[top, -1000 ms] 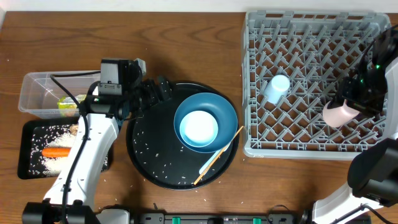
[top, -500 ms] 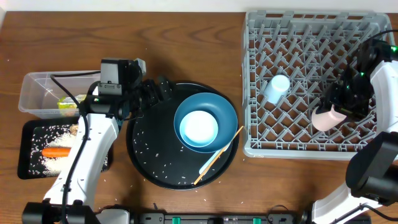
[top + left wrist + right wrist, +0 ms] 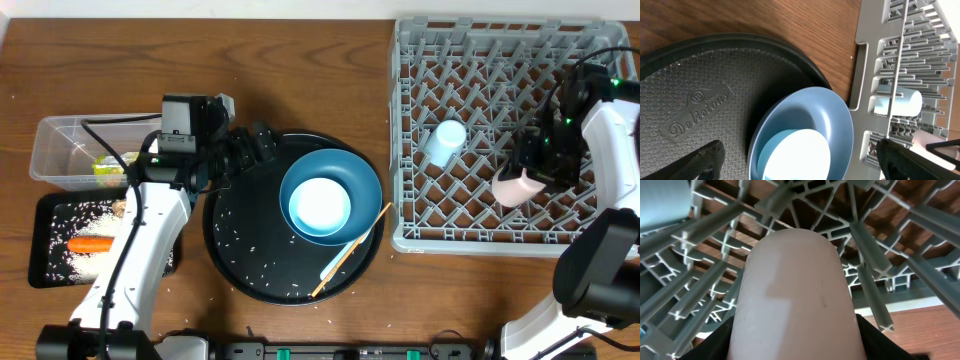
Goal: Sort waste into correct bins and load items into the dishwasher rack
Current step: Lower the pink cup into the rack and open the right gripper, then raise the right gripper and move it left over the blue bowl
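Grey rack (image 3: 500,238) holds light-blue cup (image 3: 444,142); right end effector (image 3: 528,178) clamps pink cup (image 3: 512,188) inside, left end effector (image 3: 262,148) spread apart.

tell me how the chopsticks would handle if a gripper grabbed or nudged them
Probably light and stiff: the chopsticks look thin and wooden. A nudge would likely make them slide or roll, since they lie slanted with an end on the round tray's rim. So slim and low, they may slip from a pinch.
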### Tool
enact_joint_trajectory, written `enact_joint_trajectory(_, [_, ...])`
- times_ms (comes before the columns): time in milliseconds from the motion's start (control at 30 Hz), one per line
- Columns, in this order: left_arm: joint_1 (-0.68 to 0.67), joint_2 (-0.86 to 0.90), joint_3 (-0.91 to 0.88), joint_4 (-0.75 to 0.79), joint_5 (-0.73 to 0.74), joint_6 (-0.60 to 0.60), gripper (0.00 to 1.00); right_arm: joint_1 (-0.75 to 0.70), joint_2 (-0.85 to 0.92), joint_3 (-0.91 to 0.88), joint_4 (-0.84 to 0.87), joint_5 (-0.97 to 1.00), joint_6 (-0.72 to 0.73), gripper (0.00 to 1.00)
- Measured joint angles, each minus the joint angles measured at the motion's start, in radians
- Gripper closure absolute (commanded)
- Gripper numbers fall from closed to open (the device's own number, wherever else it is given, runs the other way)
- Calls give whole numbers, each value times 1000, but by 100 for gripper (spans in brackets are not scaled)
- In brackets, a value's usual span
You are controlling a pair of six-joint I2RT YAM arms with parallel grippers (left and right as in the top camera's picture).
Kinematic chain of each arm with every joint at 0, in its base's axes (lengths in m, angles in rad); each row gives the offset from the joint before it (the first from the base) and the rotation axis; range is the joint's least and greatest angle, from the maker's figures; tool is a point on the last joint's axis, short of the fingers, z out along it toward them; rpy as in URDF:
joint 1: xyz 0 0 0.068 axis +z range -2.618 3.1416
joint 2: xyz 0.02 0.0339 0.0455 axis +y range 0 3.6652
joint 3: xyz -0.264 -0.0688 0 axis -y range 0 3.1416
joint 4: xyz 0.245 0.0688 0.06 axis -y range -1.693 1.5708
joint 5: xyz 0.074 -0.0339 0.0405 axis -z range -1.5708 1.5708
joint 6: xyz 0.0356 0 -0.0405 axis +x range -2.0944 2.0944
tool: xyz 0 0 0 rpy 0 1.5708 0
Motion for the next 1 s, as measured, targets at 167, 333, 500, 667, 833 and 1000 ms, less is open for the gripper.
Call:
enact_joint_trajectory(167, [0, 0, 0, 0, 0, 0, 2, 0, 0, -12, 3, 0, 1, 35])
enact_joint_trajectory(333, [0, 0, 0, 0, 0, 0, 2, 0, 0, -12, -5, -2, -4, 11])
enact_joint_trajectory(500, [0, 0, 0, 0, 0, 0, 2, 0, 0, -7, -34, -2, -8, 11])
enact_joint_trajectory(667, [0, 0, 0, 0, 0, 0, 2, 0, 0, 65, -101, -23, -24, 15])
enact_joint_trajectory(833, [0, 0, 0, 0, 0, 0, 2, 9, 0, 223, -207, -76, -51, 21])
enact_joint_trajectory(1000, [0, 0, 0, 0, 0, 0, 2, 117, -15, 314, -230, -167, -87, 26])
